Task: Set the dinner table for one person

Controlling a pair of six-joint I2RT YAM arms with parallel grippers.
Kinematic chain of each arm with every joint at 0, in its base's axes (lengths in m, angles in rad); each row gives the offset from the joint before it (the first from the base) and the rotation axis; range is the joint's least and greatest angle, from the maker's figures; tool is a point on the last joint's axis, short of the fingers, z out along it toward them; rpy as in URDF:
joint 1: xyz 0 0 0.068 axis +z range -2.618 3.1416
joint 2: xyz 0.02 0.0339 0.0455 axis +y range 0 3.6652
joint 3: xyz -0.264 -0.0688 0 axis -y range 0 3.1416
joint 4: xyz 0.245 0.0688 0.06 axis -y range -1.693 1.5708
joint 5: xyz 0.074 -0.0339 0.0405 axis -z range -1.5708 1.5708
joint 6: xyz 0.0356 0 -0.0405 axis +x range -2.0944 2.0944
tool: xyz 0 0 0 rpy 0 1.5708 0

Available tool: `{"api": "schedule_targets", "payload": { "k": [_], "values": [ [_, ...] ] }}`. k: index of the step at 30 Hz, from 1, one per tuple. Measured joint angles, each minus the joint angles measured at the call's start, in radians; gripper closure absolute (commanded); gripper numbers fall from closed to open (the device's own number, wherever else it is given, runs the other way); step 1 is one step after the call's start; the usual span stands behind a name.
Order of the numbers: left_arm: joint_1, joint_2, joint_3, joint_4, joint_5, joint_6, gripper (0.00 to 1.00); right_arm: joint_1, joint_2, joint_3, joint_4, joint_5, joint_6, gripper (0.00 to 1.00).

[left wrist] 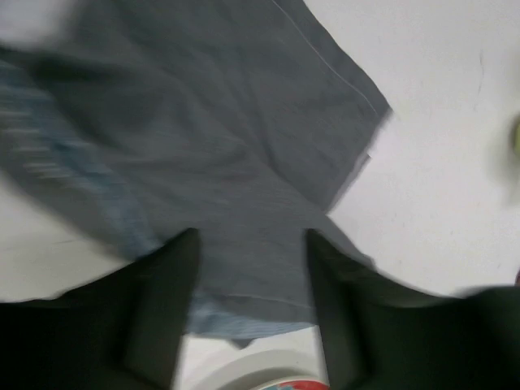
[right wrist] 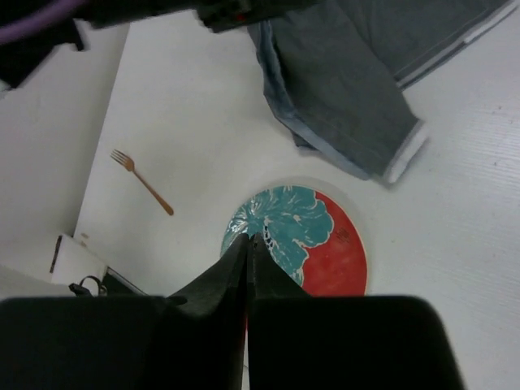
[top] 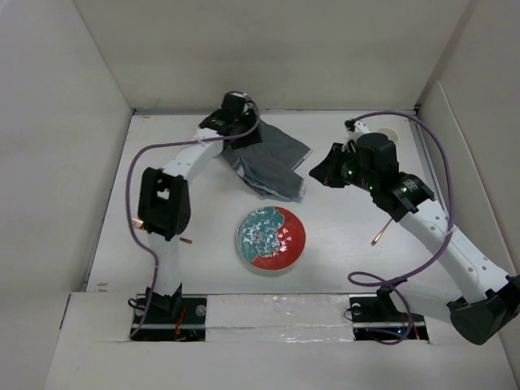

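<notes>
The dinner table (top: 341, 264) is a wide white surface. A round plate (top: 270, 237) with a teal flower on red lies near its front middle. Behind the plate lies a crumpled dark grey cloth (top: 272, 162) with pale striped edges. My left gripper (left wrist: 252, 236) hangs open just above the cloth (left wrist: 227, 122), fingers apart, nothing gripped between them; the plate rim (left wrist: 260, 375) shows below. My right gripper (right wrist: 249, 237) is shut with nothing in it, raised above the plate (right wrist: 333, 252) and right of the cloth (right wrist: 349, 89). From above, the right gripper (top: 318, 172) sits by the cloth's right edge.
A copper fork (right wrist: 142, 183) lies on the table left of the plate, partly under the left arm's elbow (top: 162, 203) in the top view. A copper-handled utensil (top: 379, 236) lies right of the plate under the right arm. White walls enclose the table on three sides.
</notes>
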Motion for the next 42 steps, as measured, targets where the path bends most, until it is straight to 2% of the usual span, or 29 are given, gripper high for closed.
{"api": "schedule_targets", "payload": {
  "k": [2,3,5,6,8,9,10,12,13,16,24,28,34,37,38,40,41,42],
  "values": [
    [0.045,-0.083,-0.085,0.017,-0.011,-0.001,0.71,-0.002,0.01,-0.025,0.014,-0.008,0.008,1.0],
    [0.111,-0.192,-0.177,0.033,-0.034,-0.003,0.72,-0.005,0.017,-0.039,0.022,-0.01,0.012,1.0],
    [0.183,-0.275,-0.237,0.056,-0.071,-0.002,0.7,-0.01,0.043,-0.061,0.045,-0.009,0.025,0.98],
    [0.204,-0.299,-0.249,0.061,-0.093,0.0,0.62,-0.014,0.061,-0.068,0.052,-0.006,0.034,0.96],
    [0.213,-0.315,-0.258,0.077,-0.122,0.008,0.46,-0.025,0.102,-0.079,0.067,0.004,0.043,0.84],
    [0.207,-0.314,-0.259,0.083,-0.132,0.009,0.31,-0.033,0.127,-0.08,0.069,0.011,0.048,0.77],
    [0.197,-0.306,-0.262,0.091,-0.145,0.011,0.23,-0.039,0.149,-0.081,0.071,0.015,0.053,0.64],
    [0.189,-0.287,-0.269,0.108,-0.156,0.0,0.07,-0.051,0.179,-0.091,0.087,0.019,0.059,0.54],
    [0.187,-0.271,-0.27,0.113,-0.154,-0.008,0.05,-0.054,0.187,-0.098,0.092,0.019,0.062,0.48],
    [0.224,-0.212,-0.265,0.143,-0.114,-0.05,0.01,-0.063,0.2,-0.111,0.098,0.016,0.066,0.43],
    [0.386,0.043,-0.133,0.175,-0.01,-0.169,0.01,-0.04,0.188,-0.119,0.114,0.006,0.072,0.4],
    [0.389,0.133,-0.055,0.178,0.022,-0.189,0.01,-0.009,0.182,-0.14,0.111,0.015,0.087,0.33],
    [0.366,0.141,-0.048,0.251,0.102,-0.212,0.01,0.013,0.206,-0.177,0.112,0.029,0.11,0.23],
    [0.355,0.144,-0.047,0.283,0.138,-0.218,0.34,0.002,0.286,-0.178,0.117,0.047,0.129,0.2],
    [0.353,0.144,-0.047,0.289,0.149,-0.216,0.62,-0.007,0.322,-0.178,0.122,0.049,0.133,0.19],
    [0.35,0.14,-0.065,0.319,0.168,-0.216,0.83,-0.034,0.4,-0.177,0.134,0.051,0.145,0.13],
    [0.349,0.134,-0.083,0.332,0.175,-0.214,0.98,-0.048,0.444,-0.172,0.135,0.052,0.147,0.12],
    [0.349,0.122,-0.111,0.344,0.182,-0.214,1.0,-0.06,0.496,-0.158,0.136,0.052,0.153,0.08]
  ]
}}
